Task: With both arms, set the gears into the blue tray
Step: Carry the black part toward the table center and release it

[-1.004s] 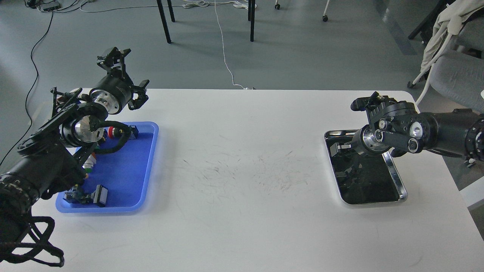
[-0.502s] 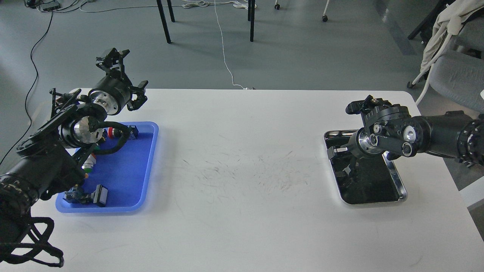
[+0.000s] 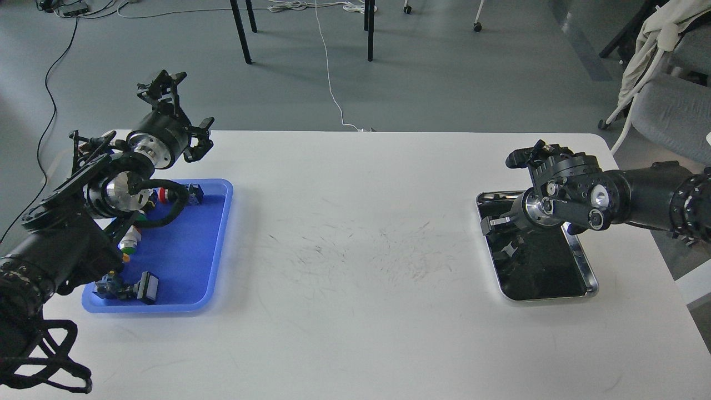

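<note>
The blue tray (image 3: 191, 250) lies at the table's left with several coloured push-button switches (image 3: 133, 236) in it. My left gripper (image 3: 161, 84) is raised beyond the tray's far end. It is open, with nothing between its fingers. My right gripper (image 3: 496, 223) points left and down over the far left part of the steel tray (image 3: 584, 261). It is dark against the tray's dark bottom, so its fingers cannot be told apart. No gears can be made out, neither in the steel tray nor in a gripper.
A black block (image 3: 148, 287) sits at the blue tray's near end. The white table (image 3: 355, 233) has scuff marks in its middle. Chair legs and cables are on the floor behind, and a grey chair (image 3: 666, 111) stands at the far right.
My left gripper has drifted a little left and away. My right gripper has moved left and dipped lower over the steel tray.
</note>
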`<state>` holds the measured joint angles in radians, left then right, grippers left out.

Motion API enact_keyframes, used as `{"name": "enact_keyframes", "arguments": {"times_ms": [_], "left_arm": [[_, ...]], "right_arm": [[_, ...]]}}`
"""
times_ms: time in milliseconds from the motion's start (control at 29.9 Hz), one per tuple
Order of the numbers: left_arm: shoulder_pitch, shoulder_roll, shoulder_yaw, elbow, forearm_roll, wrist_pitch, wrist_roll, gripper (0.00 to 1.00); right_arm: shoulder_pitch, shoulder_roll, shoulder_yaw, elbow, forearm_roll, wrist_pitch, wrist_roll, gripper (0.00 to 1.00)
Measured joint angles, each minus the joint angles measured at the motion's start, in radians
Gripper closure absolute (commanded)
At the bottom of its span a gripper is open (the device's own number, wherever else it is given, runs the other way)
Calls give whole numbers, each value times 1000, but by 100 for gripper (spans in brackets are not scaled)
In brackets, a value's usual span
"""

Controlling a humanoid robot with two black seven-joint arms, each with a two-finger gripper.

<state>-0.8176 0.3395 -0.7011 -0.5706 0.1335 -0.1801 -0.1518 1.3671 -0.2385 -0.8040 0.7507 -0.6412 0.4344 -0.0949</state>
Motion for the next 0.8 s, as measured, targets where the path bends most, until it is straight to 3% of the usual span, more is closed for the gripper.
{"name": "enact_keyframes", "arguments": {"times_ms": [402, 569, 703, 803], "left_arm": [[0, 6, -1, 0, 1, 1, -1, 2], [10, 7, -1, 1, -4, 2, -2, 2], [13, 9, -3, 1, -5, 2, -2, 2], [14, 9, -3, 2, -5, 2, -2, 2]], "right_arm": [[228, -68, 72, 178, 54, -1, 1, 98], [229, 63, 156, 177, 213, -33, 2, 98], [127, 208, 207, 83, 257, -145, 25, 98], [10, 234, 318, -10, 259, -183, 32, 98]]}}
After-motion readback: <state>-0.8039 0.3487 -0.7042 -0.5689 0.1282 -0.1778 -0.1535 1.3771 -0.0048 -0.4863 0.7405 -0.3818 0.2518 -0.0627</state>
